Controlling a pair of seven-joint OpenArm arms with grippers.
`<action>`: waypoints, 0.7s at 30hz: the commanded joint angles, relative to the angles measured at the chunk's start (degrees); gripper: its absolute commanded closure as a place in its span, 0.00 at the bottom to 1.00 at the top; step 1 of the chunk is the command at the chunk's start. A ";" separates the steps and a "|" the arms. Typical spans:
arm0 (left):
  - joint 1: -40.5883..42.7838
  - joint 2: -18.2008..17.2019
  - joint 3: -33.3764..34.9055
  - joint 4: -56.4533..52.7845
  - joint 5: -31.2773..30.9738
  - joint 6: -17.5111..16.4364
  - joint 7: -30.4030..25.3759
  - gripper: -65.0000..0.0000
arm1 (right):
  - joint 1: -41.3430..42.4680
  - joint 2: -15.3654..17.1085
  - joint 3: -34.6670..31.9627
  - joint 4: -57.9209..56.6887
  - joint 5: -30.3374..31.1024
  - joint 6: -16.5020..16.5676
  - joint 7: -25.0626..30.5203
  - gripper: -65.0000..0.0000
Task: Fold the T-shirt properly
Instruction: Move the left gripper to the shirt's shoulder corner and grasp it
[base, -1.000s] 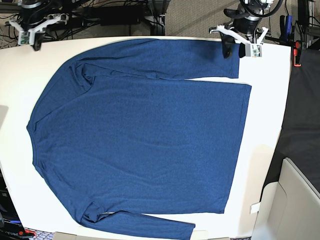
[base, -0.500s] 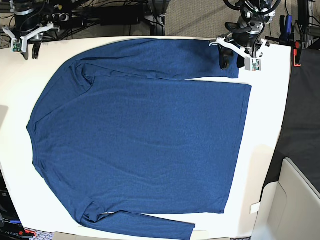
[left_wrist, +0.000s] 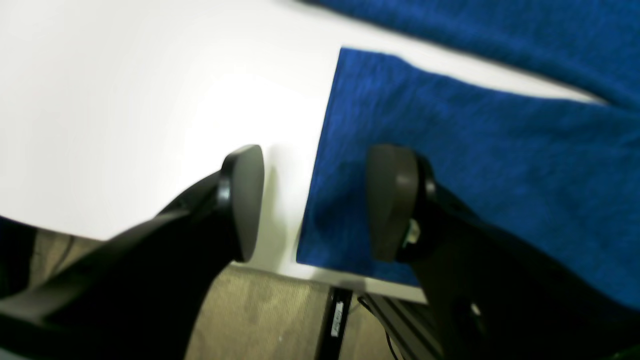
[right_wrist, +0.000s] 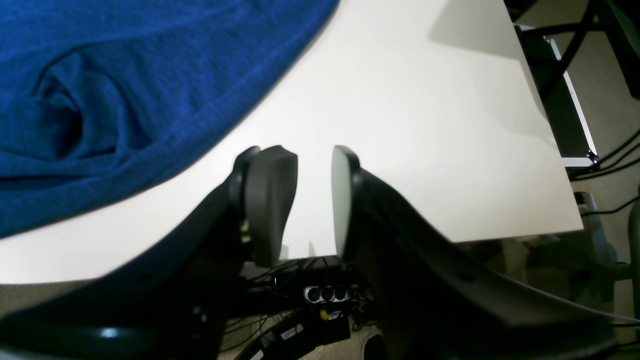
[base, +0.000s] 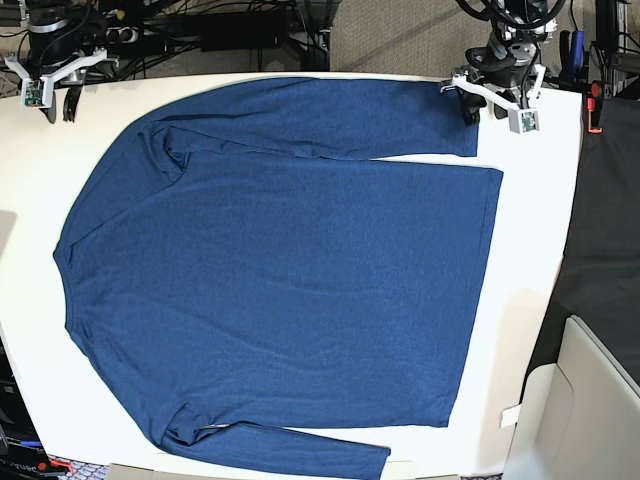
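One shirt (base: 280, 270) lies spread flat on the white table (base: 530, 230), front or back up I cannot tell, covering most of the surface. Its body forms a broad dark-blue block with the hem toward the right edge of the table in the base view and the neck end toward the left edge. The upper sleeve (base: 330, 115) runs along the far edge of the table, its cuff ending near the far right corner; the lower sleeve (base: 300, 450) runs along the near edge and stops just short of the table's front rim. A small fold of cloth shows where the upper sleeve joins the body, and another at the lower armpit. The left claw (left_wrist: 315, 205) hangs over the far right corner of the table, directly above the cuff end of the upper sleeve. Its jaws stand partly open, one finger (left_wrist: 245, 200) over bare table just beside the cuff edge, the other finger (left_wrist: 392, 200) over the cloth; nothing is clamped between them. Whether either tip touches the surface cannot be told. The right claw (right_wrist: 312, 200) sits at the far left corner of the table, clear of the shirt, over bare white surface near the table edge. Its jaws are parted by a narrow gap with nothing in it. The shoulder curve of the shirt lies near that claw but apart from it.
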 joint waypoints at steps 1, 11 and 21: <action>0.22 0.21 -0.04 0.22 -0.27 -0.21 -0.67 0.51 | -0.62 0.59 0.58 1.09 0.30 -0.32 1.36 0.73; 0.49 0.56 6.20 -2.68 -0.36 -0.30 -0.58 0.57 | -0.35 0.50 0.58 1.36 0.30 -0.32 1.45 0.73; 0.58 0.48 8.31 -1.89 -0.36 -0.30 -0.58 0.76 | 0.53 0.59 0.58 1.36 0.30 -0.32 1.10 0.73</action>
